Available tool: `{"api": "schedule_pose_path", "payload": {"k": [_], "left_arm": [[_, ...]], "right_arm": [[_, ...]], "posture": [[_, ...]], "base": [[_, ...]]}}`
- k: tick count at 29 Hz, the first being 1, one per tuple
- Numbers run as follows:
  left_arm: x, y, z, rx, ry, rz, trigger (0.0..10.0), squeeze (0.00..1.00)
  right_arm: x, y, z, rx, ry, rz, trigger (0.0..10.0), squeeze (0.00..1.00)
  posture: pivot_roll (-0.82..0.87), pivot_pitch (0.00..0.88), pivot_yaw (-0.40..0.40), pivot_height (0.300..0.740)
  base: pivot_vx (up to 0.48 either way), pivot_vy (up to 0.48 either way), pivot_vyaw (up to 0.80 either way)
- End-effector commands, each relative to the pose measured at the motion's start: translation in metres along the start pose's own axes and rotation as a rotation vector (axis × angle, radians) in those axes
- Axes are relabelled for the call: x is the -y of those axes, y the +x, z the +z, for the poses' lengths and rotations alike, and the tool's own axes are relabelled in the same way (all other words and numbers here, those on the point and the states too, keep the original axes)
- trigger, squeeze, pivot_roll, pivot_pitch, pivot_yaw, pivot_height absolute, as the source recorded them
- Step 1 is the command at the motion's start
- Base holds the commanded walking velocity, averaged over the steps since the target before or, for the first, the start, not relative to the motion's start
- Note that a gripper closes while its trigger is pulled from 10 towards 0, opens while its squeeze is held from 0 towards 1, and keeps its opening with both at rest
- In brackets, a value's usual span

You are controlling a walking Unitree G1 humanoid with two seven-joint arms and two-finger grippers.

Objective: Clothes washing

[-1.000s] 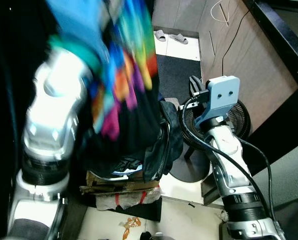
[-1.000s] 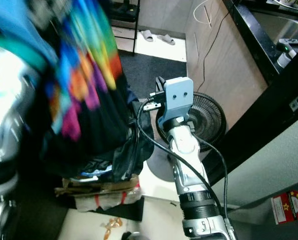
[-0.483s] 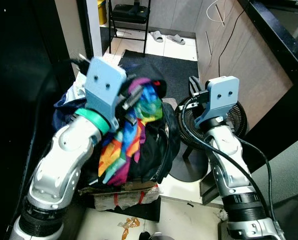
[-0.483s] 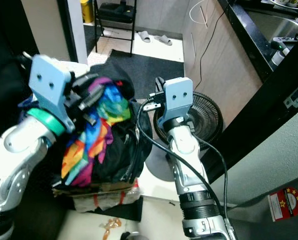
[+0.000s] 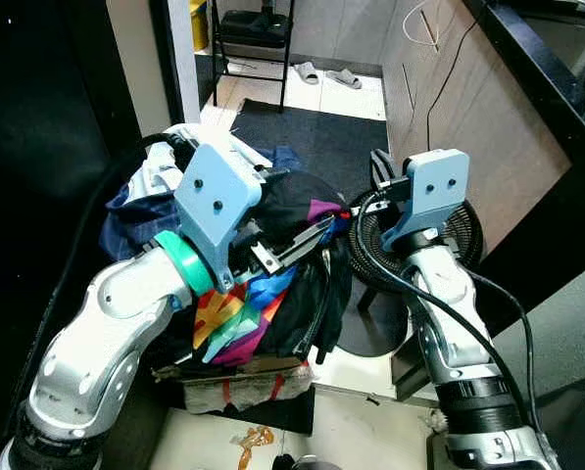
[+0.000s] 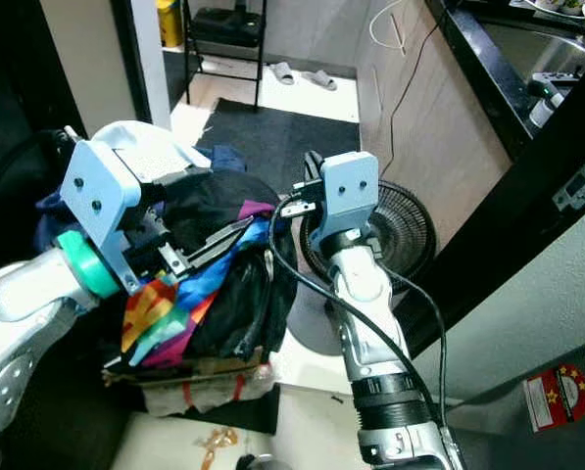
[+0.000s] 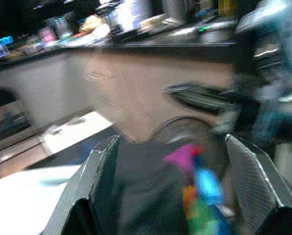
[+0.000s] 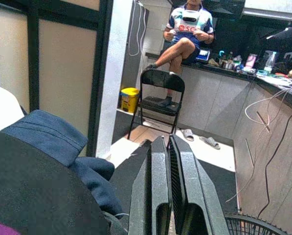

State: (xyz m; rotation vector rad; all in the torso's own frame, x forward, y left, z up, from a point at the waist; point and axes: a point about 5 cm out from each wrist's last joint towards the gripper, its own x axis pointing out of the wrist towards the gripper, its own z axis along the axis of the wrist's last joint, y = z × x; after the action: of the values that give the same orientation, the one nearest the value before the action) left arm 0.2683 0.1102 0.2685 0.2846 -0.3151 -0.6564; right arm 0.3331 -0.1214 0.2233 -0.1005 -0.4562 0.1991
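Two grippers work around the laundry pile (image 5: pixel 223 235): the left gripper (image 5: pixel 307 233), fingers spread, moves above it with the rainbow garment (image 5: pixel 238 308) lying beneath; the right gripper (image 5: pixel 380 174), fingers pressed together, hovers beside it, above the fan (image 5: pixel 468 230).

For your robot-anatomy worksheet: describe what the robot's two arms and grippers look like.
Both arms are glossy silver with black joint rings. Each wrist carries a pale blue plate with two small holes. The left arm has a green band; black cables loop along the right arm. Both grippers have long black fingers.
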Motion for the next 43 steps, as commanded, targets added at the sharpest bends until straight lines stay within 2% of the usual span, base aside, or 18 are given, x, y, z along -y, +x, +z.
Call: {"api": "schedule_pose_path", "payload": {"k": [1, 5, 6, 7, 10, 11, 15, 22, 25, 27, 28, 31, 32, 34, 39, 43], "left_arm": [[-0.005, -0.001, -0.01, -0.05, 0.012, 0.029, 10.0, 0.0], [-0.011, -0.006, -0.026, -0.135, 0.086, 0.062, 10.0, 0.0], [-0.02, -0.008, -0.032, -0.177, 0.091, 0.14, 10.0, 0.0], [-0.02, -0.008, -0.032, -0.177, 0.091, 0.14, 10.0, 0.0], [-0.048, -0.014, -0.039, -0.226, 0.021, 0.325, 10.0, 0.0], [-0.056, -0.016, -0.037, -0.218, 0.0, 0.355, 10.0, 0.0], [-0.064, -0.018, -0.034, -0.202, -0.023, 0.383, 10.0, 0.0], [-0.066, -0.017, -0.035, -0.201, -0.022, 0.398, 10.0, 0.0], [-0.07, -0.013, -0.034, -0.184, -0.064, 0.417, 10.0, 0.0], [-0.067, -0.006, -0.031, -0.166, -0.15, 0.342, 10.0, 0.0], [-0.067, -0.006, -0.031, -0.166, -0.15, 0.342, 10.0, 0.0], [-0.057, 0.008, -0.023, -0.127, -0.242, 0.232, 10.0, 0.0], [-0.057, 0.008, -0.023, -0.127, -0.242, 0.232, 10.0, 0.0], [-0.044, 0.017, -0.012, -0.076, -0.313, 0.137, 10.0, 0.0], [-0.035, 0.017, -0.013, -0.074, -0.349, 0.088, 10.0, 0.0], [-0.035, 0.009, -0.032, -0.153, -0.376, 0.124, 10.0, 0.0]], "right_arm": [[0.0, -0.002, -0.003, -0.013, -0.005, 0.002, 10.0, 0.0], [0.001, -0.001, -0.003, -0.014, -0.007, 0.002, 10.0, 0.0], [0.001, -0.001, -0.003, -0.014, -0.007, 0.002, 10.0, 0.0], [0.001, -0.001, -0.003, -0.014, -0.007, 0.002, 10.0, 0.0], [0.0, -0.002, -0.004, -0.017, -0.005, 0.005, 10.0, 0.0], [-0.001, -0.002, -0.005, -0.017, -0.003, 0.007, 10.0, 0.0], [-0.002, -0.001, -0.005, -0.017, 0.0, 0.009, 10.0, 0.0], [-0.001, -0.001, -0.004, -0.016, -0.001, 0.005, 10.0, 0.0], [0.0, -0.002, -0.004, -0.017, -0.002, 0.003, 10.0, 0.0], [0.0, -0.002, -0.005, -0.018, -0.002, 0.002, 10.0, 0.0], [0.0, -0.002, -0.005, -0.018, -0.002, 0.002, 10.0, 0.0], [-0.001, -0.001, -0.005, -0.017, -0.002, 0.004, 10.0, 0.0], [-0.001, -0.001, -0.005, -0.017, -0.002, 0.004, 10.0, 0.0], [-0.002, -0.001, -0.004, -0.013, -0.002, 0.002, 10.0, 0.0], [0.0, -0.002, -0.004, -0.013, -0.005, -0.006, 10.0, 0.0], [0.001, -0.003, -0.005, -0.018, -0.007, -0.006, 10.0, 0.0]], "posture": [[0.02, 0.07, -0.044, 0.74], [0.02, 0.072, -0.042, 0.74], [0.02, 0.073, -0.043, 0.74], [0.02, 0.073, -0.043, 0.74], [0.03, 0.076, -0.048, 0.74], [0.03, 0.075, -0.048, 0.74], [0.03, 0.075, -0.047, 0.74], [0.03, 0.075, -0.044, 0.74], [0.03, 0.075, -0.045, 0.74], [0.03, 0.074, -0.048, 0.74], [0.03, 0.074, -0.048, 0.74], [0.02, 0.069, -0.04, 0.74], [0.02, 0.069, -0.04, 0.74], [0.01, 0.067, -0.036, 0.74], [0.01, 0.067, -0.032, 0.74], [0.02, 0.066, -0.039, 0.74]], "base": [[0.0, 0.0, 0.0], [0.0, 0.0, 0.0], [0.0, 0.0, 0.0], [0.0, 0.0, 0.0], [0.0, 0.0, 0.0], [0.0, 0.0, 0.0], [0.0, 0.0, 0.0], [0.0, 0.0, 0.0], [0.0, 0.0, 0.0], [0.0, 0.0, 0.0], [0.0, 0.0, 0.0], [0.0, 0.0, 0.0], [0.0, 0.0, 0.0], [0.0, 0.0, 0.0], [0.0, 0.0, 0.0], [0.0, 0.0, 0.0]]}}
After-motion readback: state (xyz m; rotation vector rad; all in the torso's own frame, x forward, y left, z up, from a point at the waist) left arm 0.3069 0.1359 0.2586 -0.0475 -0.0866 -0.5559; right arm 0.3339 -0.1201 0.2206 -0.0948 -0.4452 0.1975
